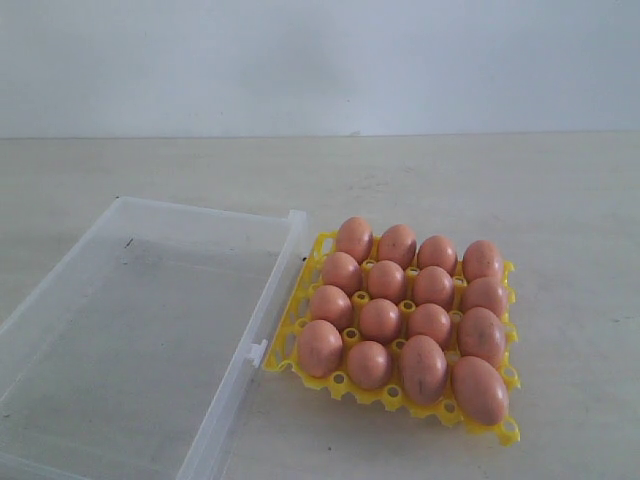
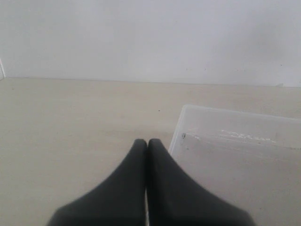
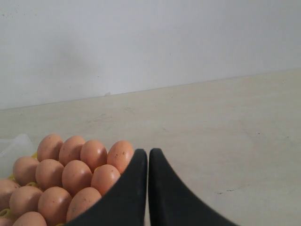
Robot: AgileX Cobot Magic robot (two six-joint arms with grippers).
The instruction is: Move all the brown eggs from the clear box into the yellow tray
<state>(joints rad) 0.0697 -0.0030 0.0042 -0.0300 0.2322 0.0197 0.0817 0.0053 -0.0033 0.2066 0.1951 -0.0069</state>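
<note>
Clear box [image 1: 130,330] holds no eggs; sixteen brown eggs [image 1: 380,320] fill the yellow tray [image 1: 362,392]. Left gripper [image 2: 147,143] and right gripper [image 3: 148,153]: jaws pressed together, empty. Transfer judged complete; no further pick needed.

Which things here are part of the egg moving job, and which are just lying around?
Part of the job: brown eggs, all sitting in the yellow tray; the clear box, with no eggs in it.
Just lying about: nothing loose that I can see, only the table and wall.
</note>
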